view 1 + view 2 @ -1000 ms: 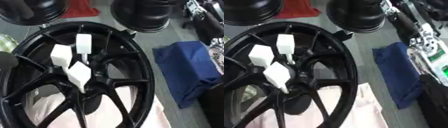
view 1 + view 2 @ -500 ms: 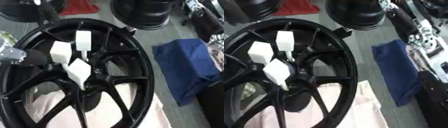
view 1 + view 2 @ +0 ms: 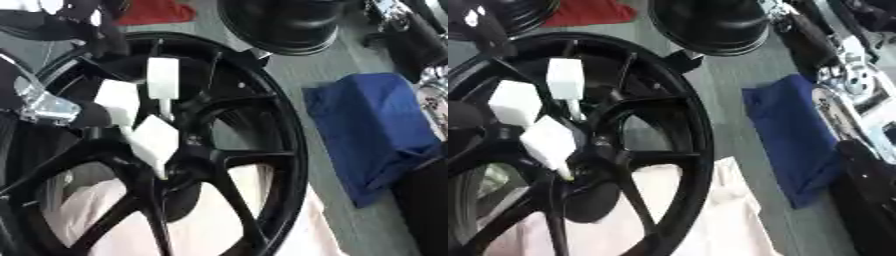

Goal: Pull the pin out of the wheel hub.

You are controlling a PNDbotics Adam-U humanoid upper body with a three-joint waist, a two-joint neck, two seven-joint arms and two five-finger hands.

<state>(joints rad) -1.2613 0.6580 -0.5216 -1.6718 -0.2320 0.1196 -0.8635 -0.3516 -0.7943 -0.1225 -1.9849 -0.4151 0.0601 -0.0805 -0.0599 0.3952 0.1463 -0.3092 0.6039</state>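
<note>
The left hand [image 3: 39, 102] sits beside the wheel hub's [image 3: 175, 165] white pins [image 3: 156, 140], finger state unclear.

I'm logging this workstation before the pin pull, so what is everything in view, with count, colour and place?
Wheel: one, black, multi-spoke, filling the left and centre.
Pins with white block heads: three, white, clustered at the wheel's hub; one points up, one sits left, one lower.
Other wheels: at least two, black, along the top edge.
Blue cloth: one, on the grey surface right of the wheel.
Red cloth: one, top edge.
Pale pink cloth: one, under the wheel's lower part.
Robot's left arm: black and silver, entering from the left edge over the rim; its hand is beside the white pins.
Right arm: along the right edge.
</note>
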